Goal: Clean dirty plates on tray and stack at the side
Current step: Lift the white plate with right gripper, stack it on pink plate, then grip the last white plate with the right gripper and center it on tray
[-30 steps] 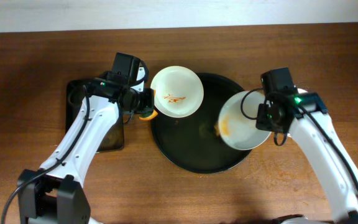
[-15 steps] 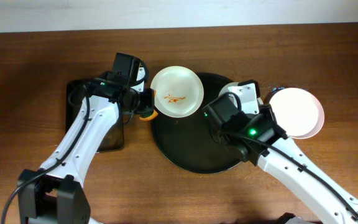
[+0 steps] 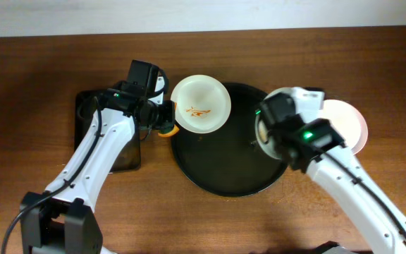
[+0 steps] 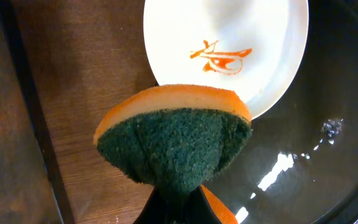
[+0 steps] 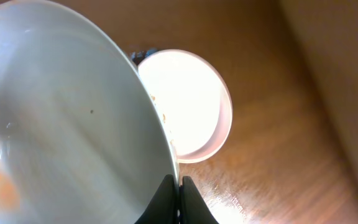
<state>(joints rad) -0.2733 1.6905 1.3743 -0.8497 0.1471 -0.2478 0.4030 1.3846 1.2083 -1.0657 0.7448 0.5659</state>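
A white dirty plate [image 3: 201, 104] with an orange sauce smear lies on the upper left rim of the round black tray [image 3: 217, 169]; it also shows in the left wrist view [image 4: 229, 43]. My left gripper [image 3: 162, 127] is shut on a green and orange sponge [image 4: 176, 137], just left of that plate. My right gripper [image 5: 179, 186] is shut on the rim of a pale plate [image 5: 67, 124] with a faint orange smear, held tilted over the tray's right side [image 3: 261, 135]. A plain white plate [image 3: 344, 123] lies on the table to the right of the tray.
A smaller rectangular dark tray [image 3: 84, 113] lies under my left arm at the left. The wooden table's far edge meets a white wall at the top.
My right arm has swung and turned over the tray's right side with the pale plate in its grip, uncovering the white plate on the table. The left arm has not moved.
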